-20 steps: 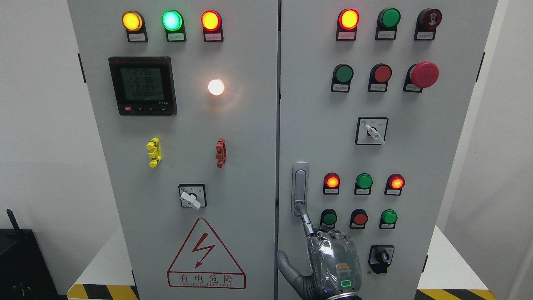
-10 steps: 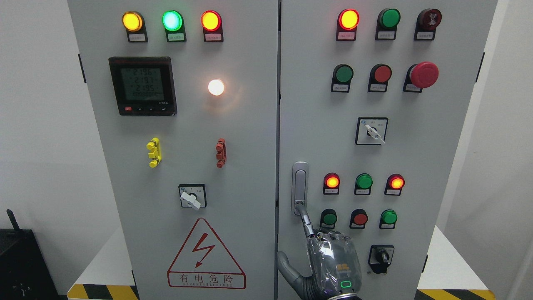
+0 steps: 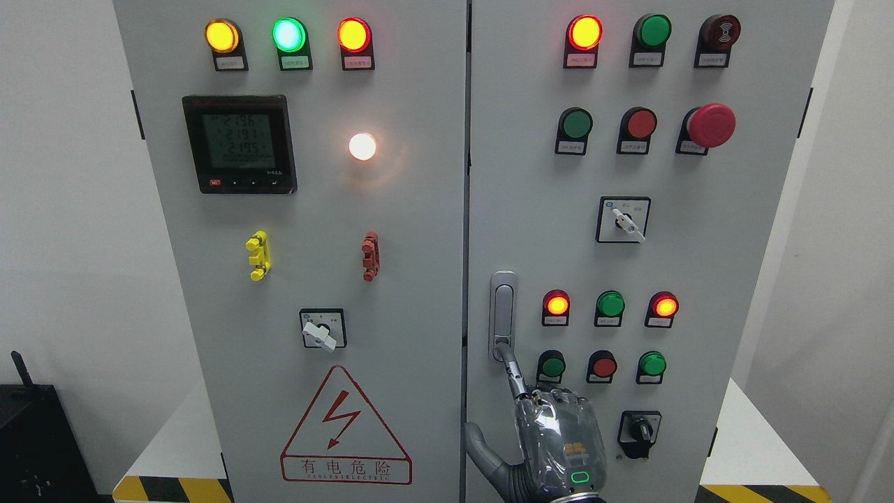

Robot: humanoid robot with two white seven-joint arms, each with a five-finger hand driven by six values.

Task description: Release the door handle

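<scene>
The grey door handle stands upright in its recess at the left edge of the cabinet's right door. My right hand comes up from the bottom edge, its back toward the camera. Its index finger is stretched out and its tip touches the round button at the handle's lower end. The other fingers are curled in and the thumb sticks out to the left. The hand grasps nothing. The left arm is out of view.
The right door carries lit and unlit push buttons, a red emergency stop and two rotary switches. The left door has a meter, lamps, a selector and a warning triangle. A black box stands at the lower left.
</scene>
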